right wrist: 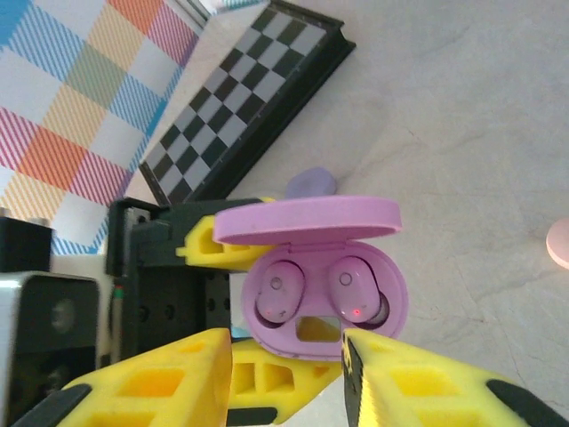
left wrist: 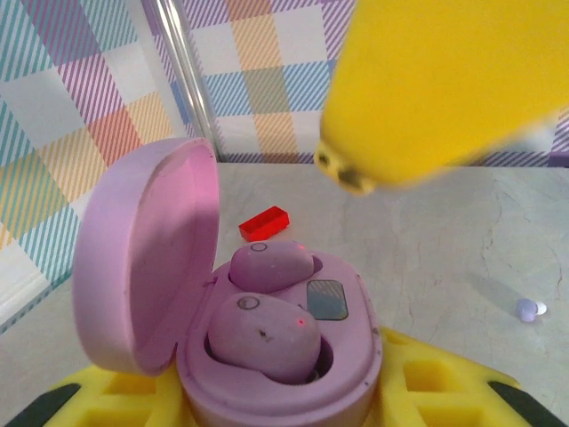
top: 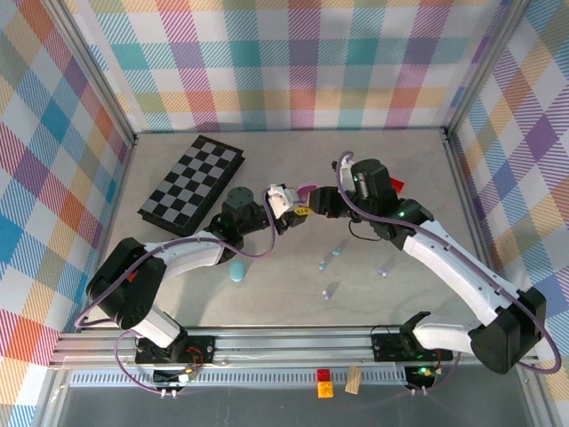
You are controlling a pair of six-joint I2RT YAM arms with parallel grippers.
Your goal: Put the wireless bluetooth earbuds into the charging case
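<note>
A pink-lavender charging case [left wrist: 347, 356] stands open above the table, lid [left wrist: 151, 258] tipped up. Two matching earbuds sit in its wells, one at the back [left wrist: 271, 264] and one in front [left wrist: 262, 334], each with a small red light. My left gripper [left wrist: 284, 396] is shut on the case's base, yellow fingers [left wrist: 427, 391] on either side. My right gripper [right wrist: 289, 365] is open just in front of the case [right wrist: 324, 338], nothing between its fingers [right wrist: 151, 382]. From the top view, both grippers, left [top: 292, 208] and right [top: 322, 201], meet at the case [top: 307, 190] mid-table.
Loose small earbuds lie on the table: light blue ones [top: 324, 262] and lavender ones [top: 331, 290]. A light blue case [top: 236, 271] rests near the left arm. A folded chessboard [top: 191, 182] lies back left. A red block [left wrist: 264, 222] sits to the right of the case.
</note>
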